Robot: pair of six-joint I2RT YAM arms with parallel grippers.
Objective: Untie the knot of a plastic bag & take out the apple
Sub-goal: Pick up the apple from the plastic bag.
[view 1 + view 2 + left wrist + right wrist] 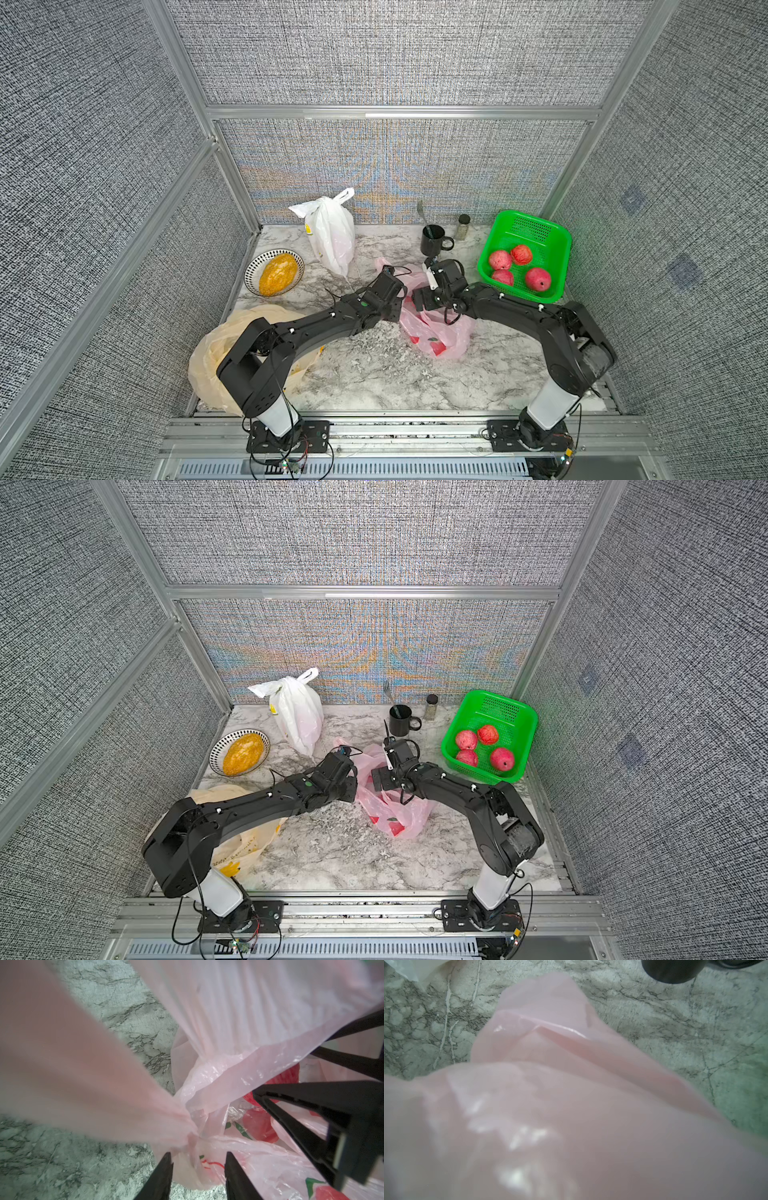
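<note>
Pink plastic bag is lying mid-frame on the tabletop in both top views. Left hand is straddling its knot; whether it is pinching, I cannot tell. Right hand is standing spread wide among the bag's folds.

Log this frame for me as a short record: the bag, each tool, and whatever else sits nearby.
task object: pink bag, crumpled, under both tools
left tool: part open around bunched plastic of the pink bag
right tool: open, fingers spread at the bag's mouth
bag contents: red shapes show through the plastic; apple or print, cannot tell
green basket: four apples inside, on the right arm's side
others: white bag, black mug, bowl
</note>
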